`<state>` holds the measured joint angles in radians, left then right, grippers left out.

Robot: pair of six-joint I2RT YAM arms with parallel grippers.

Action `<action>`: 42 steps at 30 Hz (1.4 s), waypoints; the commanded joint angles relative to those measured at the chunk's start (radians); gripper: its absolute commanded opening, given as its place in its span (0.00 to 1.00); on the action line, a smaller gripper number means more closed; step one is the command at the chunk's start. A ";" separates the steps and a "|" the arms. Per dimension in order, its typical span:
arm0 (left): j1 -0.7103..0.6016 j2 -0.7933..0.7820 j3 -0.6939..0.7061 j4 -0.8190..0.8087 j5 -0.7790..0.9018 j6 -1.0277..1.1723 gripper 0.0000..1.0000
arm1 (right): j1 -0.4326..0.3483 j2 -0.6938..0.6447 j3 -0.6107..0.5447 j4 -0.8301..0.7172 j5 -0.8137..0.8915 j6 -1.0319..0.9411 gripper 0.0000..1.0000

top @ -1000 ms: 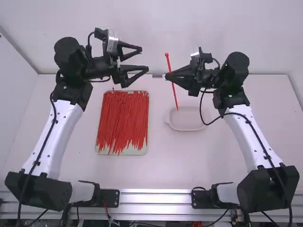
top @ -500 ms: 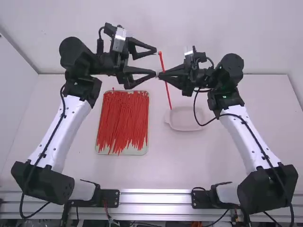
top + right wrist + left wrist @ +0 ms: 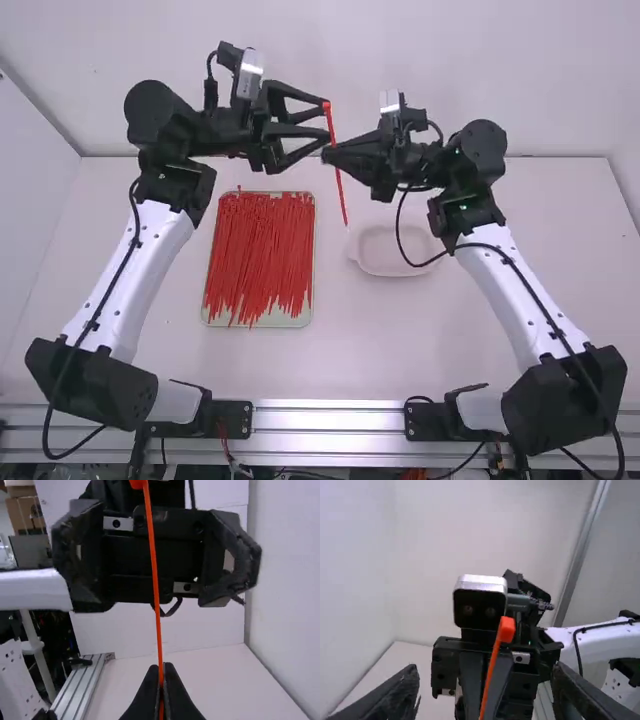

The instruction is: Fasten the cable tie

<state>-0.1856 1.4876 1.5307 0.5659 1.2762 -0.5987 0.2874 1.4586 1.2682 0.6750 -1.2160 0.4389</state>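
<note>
You have flat beige tray point(image 3: 212, 318) of spare red ties point(image 3: 260, 255) low beneath left gripper point(image 3: 323, 126). Shallow white plastic dish point(image 3: 395, 262) sits beneath right gripper point(image 3: 333, 152). Both on white table point(image 3: 400, 340).

White links point(image 3: 130, 280), blk joints point(image 3: 150, 105). Thin blk cables point(image 3: 400, 235) along arms. Silver cam block point(image 3: 248, 72) per wrist. Left hand point(image 3: 326, 123), right hand point(image 3: 332, 150): blk, triangular finger frames.

So the tray point(image 3: 258, 324) with the pile of loose ties point(image 3: 260, 255) on it sits left of centre on the table point(image 3: 400, 330), with the dish point(image 3: 390, 262) just right of it. Up above the gap between them, the cable tie point(image 3: 338, 170) hangs between the left gripper point(image 3: 326, 125) and the right gripper point(image 3: 330, 150), which come at it from either side.
</note>
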 commanded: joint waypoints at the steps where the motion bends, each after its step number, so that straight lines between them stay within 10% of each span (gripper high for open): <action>1: -0.005 -0.001 0.026 0.043 -0.011 -0.058 0.68 | 0.010 0.006 -0.006 0.029 0.060 0.064 0.00; 12: 0.000 -0.001 0.026 0.080 -0.040 -0.093 0.52 | 0.049 0.006 -0.006 0.103 0.068 0.134 0.00; 17: -0.005 -0.001 0.026 0.102 -0.043 -0.105 0.02 | 0.047 0.006 -0.006 0.096 0.061 0.133 0.00; 23: 0.002 -0.001 0.026 0.123 -0.049 -0.121 0.02 | 0.047 0.006 -0.006 0.071 0.057 0.121 0.05; 32: 0.013 -0.001 0.077 0.113 -0.032 -0.119 0.02 | 0.047 0.006 -0.006 0.030 -0.145 -0.037 0.57; 42: 0.022 -0.001 0.225 -0.012 -0.027 -0.096 0.02 | 0.047 0.006 -0.006 -0.269 -0.177 -0.253 0.58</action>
<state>-0.1738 1.4906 1.7195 0.5537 1.2373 -0.7105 0.3336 1.4605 1.2675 0.4099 -1.3720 0.2604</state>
